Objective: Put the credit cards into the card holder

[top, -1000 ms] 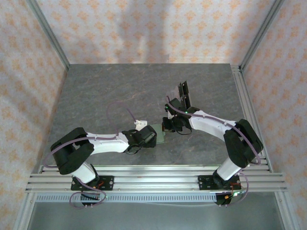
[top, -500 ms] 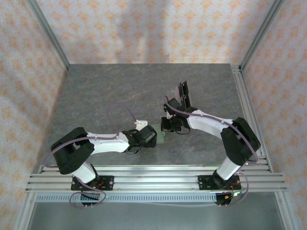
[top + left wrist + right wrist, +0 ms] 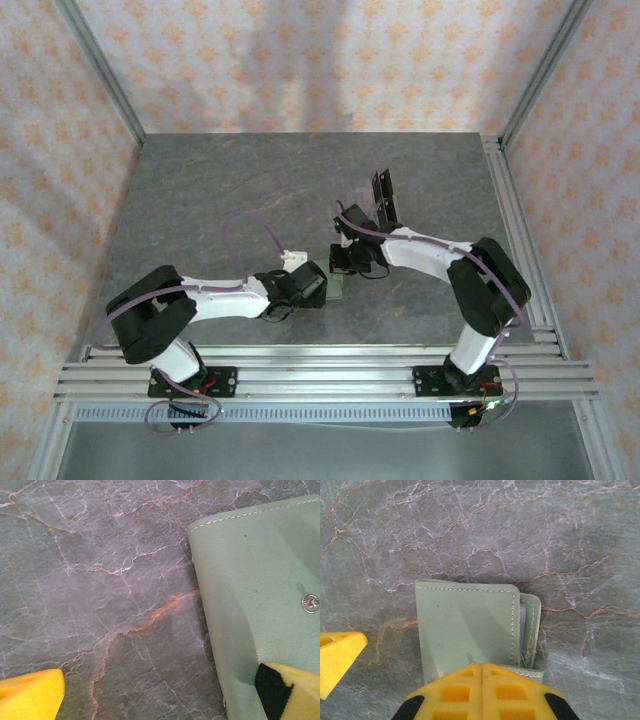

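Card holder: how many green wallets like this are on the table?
1. The card holder lies flat near the front middle of the table. The arms cover some of the table, so another could be hidden.

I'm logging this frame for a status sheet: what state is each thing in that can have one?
Sage-green folding wallet: folded over, flat on the table, snap stud bare.
Black and greyish-mauve thin cards: outside the wallet, farther back.
Left gripper: open, one finger on the wallet.
Right gripper: closed, over the wallet.
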You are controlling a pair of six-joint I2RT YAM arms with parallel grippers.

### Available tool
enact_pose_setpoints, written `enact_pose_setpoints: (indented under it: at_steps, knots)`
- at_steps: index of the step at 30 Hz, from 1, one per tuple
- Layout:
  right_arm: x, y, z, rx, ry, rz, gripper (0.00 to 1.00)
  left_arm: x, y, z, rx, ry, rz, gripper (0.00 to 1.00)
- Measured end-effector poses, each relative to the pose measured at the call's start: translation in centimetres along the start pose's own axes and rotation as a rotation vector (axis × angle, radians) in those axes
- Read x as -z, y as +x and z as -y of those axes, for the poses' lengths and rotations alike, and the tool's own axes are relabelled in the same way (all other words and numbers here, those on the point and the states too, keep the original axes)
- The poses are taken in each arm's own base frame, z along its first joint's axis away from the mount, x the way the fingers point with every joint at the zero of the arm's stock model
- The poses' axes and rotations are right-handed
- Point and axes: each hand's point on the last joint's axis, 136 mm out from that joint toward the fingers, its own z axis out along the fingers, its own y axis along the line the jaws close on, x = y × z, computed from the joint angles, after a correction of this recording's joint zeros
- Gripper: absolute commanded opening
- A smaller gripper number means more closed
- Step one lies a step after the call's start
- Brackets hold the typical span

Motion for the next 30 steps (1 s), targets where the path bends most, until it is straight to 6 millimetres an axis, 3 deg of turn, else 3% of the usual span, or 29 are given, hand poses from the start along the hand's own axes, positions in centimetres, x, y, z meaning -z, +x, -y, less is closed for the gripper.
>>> enact_pose_setpoints:
  at_steps: [30]
  knots:
    - [-1.9,0.2,-0.3,0.012,0.007,-0.034,0.00,0.0,0.0,0.0,0.000,0.000,0.000,1.00]
